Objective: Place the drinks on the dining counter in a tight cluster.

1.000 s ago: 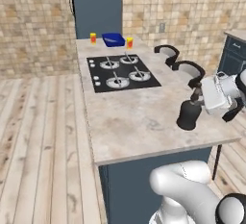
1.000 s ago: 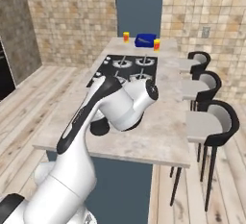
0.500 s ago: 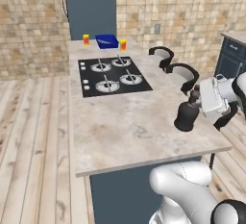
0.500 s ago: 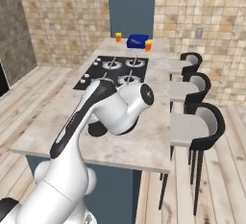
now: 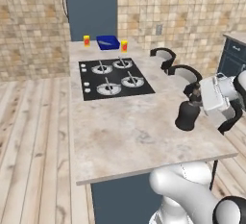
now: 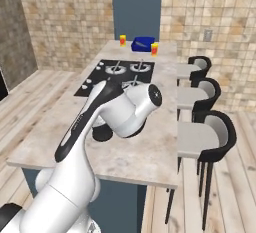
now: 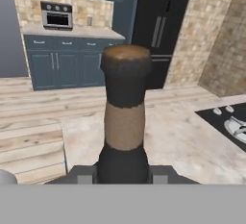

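The robot's pincer (image 5: 194, 104) is gripping the thin neck of a squat, glossy black bottle (image 5: 187, 116) at the right edge of the beige marble-look bench (image 5: 120, 127). Beyond, a flat black four-burner cooktop (image 5: 114, 77) is sitting flush in the veined top, with three curved dark stools (image 6: 210, 127) alongside.

Squat black bottle (image 7: 123, 122) dead center, thin neck with a tan band and dark rounded cap, upright in frame. Gripper (image 7: 123, 174) clamped on its neck, grey finger pads (image 7: 81, 176) pressing both sides. Beige marble dining counter (image 7: 182, 141) behind it, black cooktop (image 7: 229, 124) corner at right edge. Background: dark blue cabinets (image 7: 62, 64), countertop oven (image 7: 56, 15), black fridge (image 7: 158, 31), wood floor (image 7: 29, 146).
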You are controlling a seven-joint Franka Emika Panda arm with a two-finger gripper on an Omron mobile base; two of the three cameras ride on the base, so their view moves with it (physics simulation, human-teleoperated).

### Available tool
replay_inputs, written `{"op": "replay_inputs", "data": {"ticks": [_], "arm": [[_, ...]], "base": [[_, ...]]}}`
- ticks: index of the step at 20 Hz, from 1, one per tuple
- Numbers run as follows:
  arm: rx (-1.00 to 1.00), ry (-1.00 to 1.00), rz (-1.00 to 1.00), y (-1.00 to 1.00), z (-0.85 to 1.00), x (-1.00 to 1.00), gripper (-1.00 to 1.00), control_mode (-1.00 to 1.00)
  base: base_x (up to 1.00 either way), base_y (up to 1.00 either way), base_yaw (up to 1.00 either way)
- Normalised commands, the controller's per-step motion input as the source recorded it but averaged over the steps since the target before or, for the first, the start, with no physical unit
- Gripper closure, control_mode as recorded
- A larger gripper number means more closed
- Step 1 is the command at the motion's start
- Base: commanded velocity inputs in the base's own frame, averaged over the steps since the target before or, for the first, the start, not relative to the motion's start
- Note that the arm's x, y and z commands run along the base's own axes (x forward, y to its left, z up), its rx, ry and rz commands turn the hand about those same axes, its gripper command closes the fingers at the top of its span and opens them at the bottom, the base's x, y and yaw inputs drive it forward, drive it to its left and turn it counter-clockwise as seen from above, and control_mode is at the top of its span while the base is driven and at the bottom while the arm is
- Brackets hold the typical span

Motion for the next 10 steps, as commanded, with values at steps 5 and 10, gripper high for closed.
{"op": "replay_inputs", "data": {"ticks": [5,10], "arm": [[0.0,0.0,0.0,0.0,0.0,0.0,1.0,1.0],[-0.03,0.09,0.0,0.04,0.07,0.21,1.0,-1.0]], "base": [[0.52,0.13,0.0],[0.23,0.0,0.0]]}}
